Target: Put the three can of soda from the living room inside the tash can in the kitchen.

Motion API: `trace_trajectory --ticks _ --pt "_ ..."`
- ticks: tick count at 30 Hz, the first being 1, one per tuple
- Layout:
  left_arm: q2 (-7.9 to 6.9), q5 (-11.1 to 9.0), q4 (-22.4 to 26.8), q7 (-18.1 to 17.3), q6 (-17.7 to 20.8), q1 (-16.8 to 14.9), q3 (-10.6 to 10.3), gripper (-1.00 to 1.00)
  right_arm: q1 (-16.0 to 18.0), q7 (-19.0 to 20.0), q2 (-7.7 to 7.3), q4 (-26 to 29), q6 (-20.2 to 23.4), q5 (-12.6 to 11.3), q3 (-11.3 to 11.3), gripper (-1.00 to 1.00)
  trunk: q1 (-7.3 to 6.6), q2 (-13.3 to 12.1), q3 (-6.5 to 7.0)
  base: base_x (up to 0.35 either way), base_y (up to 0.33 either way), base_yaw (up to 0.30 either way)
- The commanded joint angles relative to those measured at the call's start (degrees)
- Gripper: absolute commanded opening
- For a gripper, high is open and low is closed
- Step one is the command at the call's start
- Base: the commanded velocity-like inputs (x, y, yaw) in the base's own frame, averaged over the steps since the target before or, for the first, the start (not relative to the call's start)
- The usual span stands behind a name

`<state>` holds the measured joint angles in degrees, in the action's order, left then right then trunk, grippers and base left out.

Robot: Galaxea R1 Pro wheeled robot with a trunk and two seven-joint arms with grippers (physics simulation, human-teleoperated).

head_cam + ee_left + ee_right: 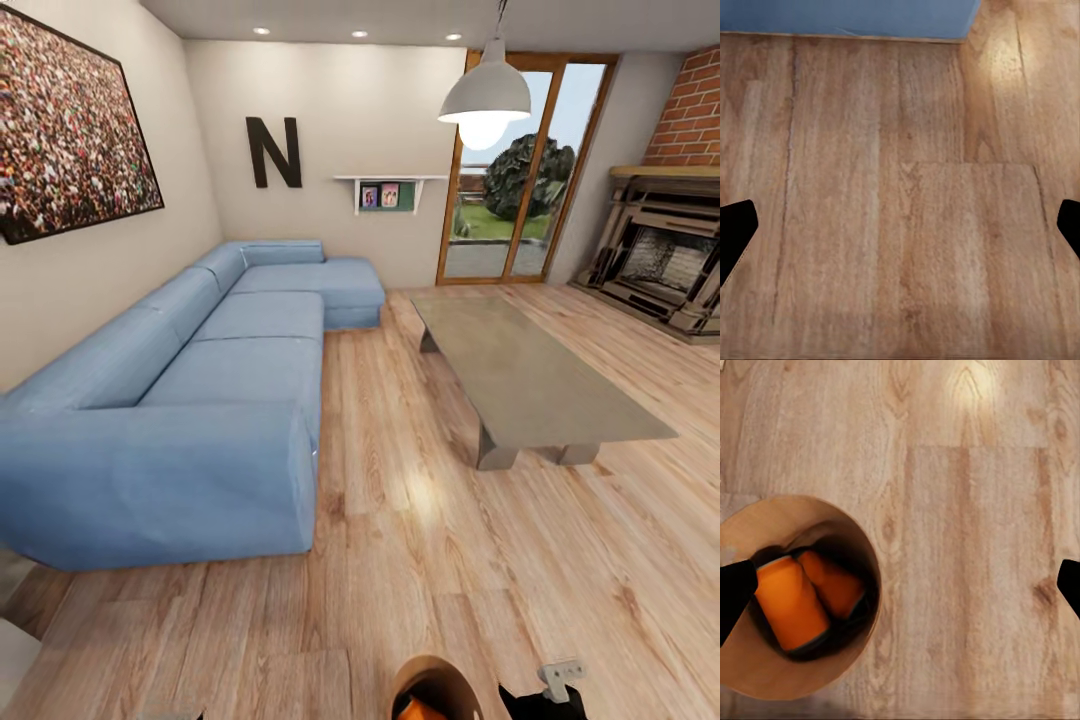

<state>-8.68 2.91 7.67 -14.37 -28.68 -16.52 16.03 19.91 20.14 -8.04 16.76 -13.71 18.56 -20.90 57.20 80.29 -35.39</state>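
Two orange cans lie in the bin, lower left; my hands, left and right, spread above wood floor.

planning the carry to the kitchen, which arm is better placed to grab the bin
Right, probably. The right gripper hangs open beside the trash can holding two orange soda cans; the left gripper sees bare wood floor.

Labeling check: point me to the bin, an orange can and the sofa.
bin (862,547): right wrist view, wood-toned inner wall near the rim.
orange can (787,604): right wrist view, its side.
sofa (230,375): head view, seat cushion.
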Motion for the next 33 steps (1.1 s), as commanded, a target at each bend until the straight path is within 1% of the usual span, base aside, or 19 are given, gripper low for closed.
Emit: trace_trajectory --ticks 1,6,10,12,16,26,33 --pt "0.0 0.0 -0.5 0.3 -0.6 0.0 0.0 1.0 -0.1 0.0 -0.07 -0.4 -0.2 0.0 0.0 1.0 -0.23 -0.4 0.19 0.0 0.0 0.0" --pt "-0.06 0.0 -1.7 1.1 -2.5 0.4 0.0 1.0 -0.3 -0.5 -0.37 -2.6 -2.0 0.0 0.0 1.0 -1.32 -2.4 1.09 0.0 0.0 0.0" --pt "-0.04 0.0 -2.1 1.4 -3.2 1.1 0.0 1.0 -0.6 -2.2 -0.53 -4.9 -3.8 0.0 0.0 1.0 -2.2 -4.0 1.8 0.0 0.0 0.0" --pt "-0.08 0.0 -2.3 1.5 -3.6 2.0 0.0 1.0 -0.8 -4.0 -0.61 -7.4 -5.3 0.0 0.0 1.0 -2.64 -4.8 2.16 0.0 0.0 0.0" --pt "-0.06 0.0 -2.5 1.6 -5.5 3.4 0.0 1.0 -2.0 -4.9 -0.9 -9.3 -7.6 0.1 0.0 1.0 -3.52 -6.4 2.88 0.0 0.0 0.0" --pt "0.06 0.0 -5.5 1.6 -9.1 6.0 0.0 1.0 -3.7 -5.4 -1.51 -12.4 -9.6 0.0 0.1 1.0 -5.72 -10.4 4.68 0.0 0.0 0.0" --pt "0.07 0.0 -6.1 1.6 -9.5 7.3 0.0 1.0 -5.0 -7.3 -1.92 -14.7 -11.7 0.0 0.1 1.0 -7.25 -13.3 5.93 0.0 0.0 0.0"
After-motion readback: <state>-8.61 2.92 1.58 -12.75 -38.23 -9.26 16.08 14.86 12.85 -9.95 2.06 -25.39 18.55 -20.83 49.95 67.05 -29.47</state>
